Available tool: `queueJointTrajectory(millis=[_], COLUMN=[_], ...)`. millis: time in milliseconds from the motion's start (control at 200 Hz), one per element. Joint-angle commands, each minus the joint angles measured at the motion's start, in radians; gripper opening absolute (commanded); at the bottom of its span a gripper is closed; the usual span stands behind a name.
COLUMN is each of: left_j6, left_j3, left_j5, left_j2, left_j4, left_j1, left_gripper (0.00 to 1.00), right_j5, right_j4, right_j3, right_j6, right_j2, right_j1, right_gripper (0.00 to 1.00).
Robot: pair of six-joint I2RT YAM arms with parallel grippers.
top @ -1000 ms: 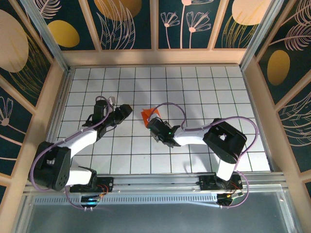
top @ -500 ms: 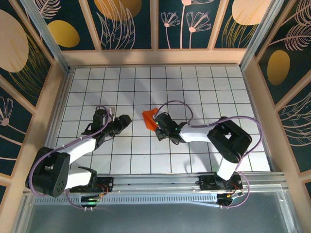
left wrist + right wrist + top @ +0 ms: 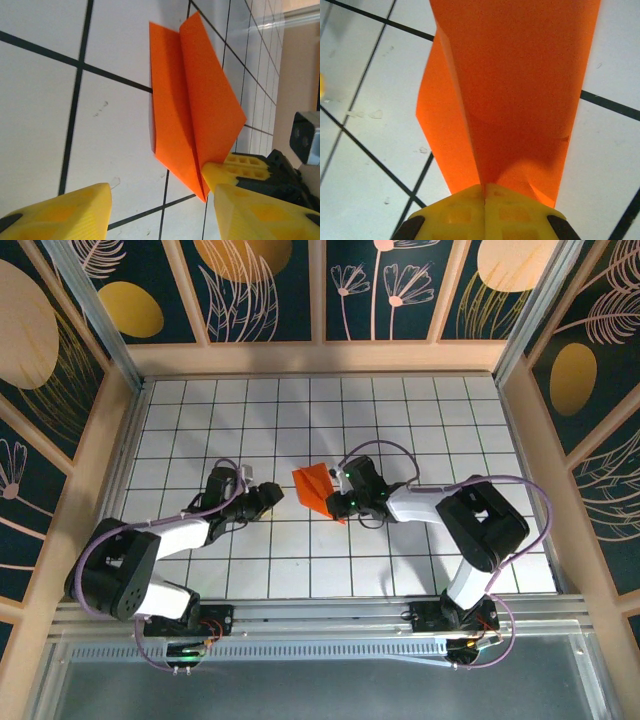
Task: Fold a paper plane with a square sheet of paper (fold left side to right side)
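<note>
The square sheet of paper is bright orange and folded into a pointed wedge with a centre crease; it lies near the middle of the gridded table. My right gripper is shut on its pointed end, and in the right wrist view the yellow fingers meet on the paper at the crease. My left gripper stands open just left of the sheet. In the left wrist view its fingers frame the paper from a short way off, without touching it. The right gripper's fingertips pinch the tip there.
The white table with black grid lines is enclosed on three sides by tall wood-framed walls. Both arm bases sit on the rail at the near edge. Purple cables loop over both arms.
My right gripper has turned in place, still holding the paper, which now shows more fully. My left gripper has come nearer and rightward, closer to the sheet.
</note>
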Motion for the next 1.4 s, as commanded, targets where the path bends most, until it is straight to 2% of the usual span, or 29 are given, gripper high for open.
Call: queueJointTrajectory(millis=[0, 90, 405, 1396], left_j6=[-0.022, -0.035, -0.053, -0.067], left_j3=[0.039, 0.048, 0.083, 0.257], left_j5=[0.016, 0.013, 0.015, 0.013], left_j2=[0.037, 0.061, 0.119, 0.328], left_j4=[0.064, 0.082, 0.108, 0.098], left_j1=[-0.025, -0.036, -0.064, -0.132], left_gripper=[0.56, 0.56, 0.56, 0.52], right_j5=[-0.133, -0.185, -0.235, -0.278], right_j4=[0.074, 0.098, 0.125, 0.161], right_j3=[-0.027, -0.033, -0.030, -0.035], right_j6=[0.051, 0.071, 0.103, 0.154], right_j2=[-0.015, 0.001, 0.044, 0.082], right_j1=[-0.027, -0.047, -0.065, -0.074], right_gripper=[0.00, 0.00, 0.00, 0.00])
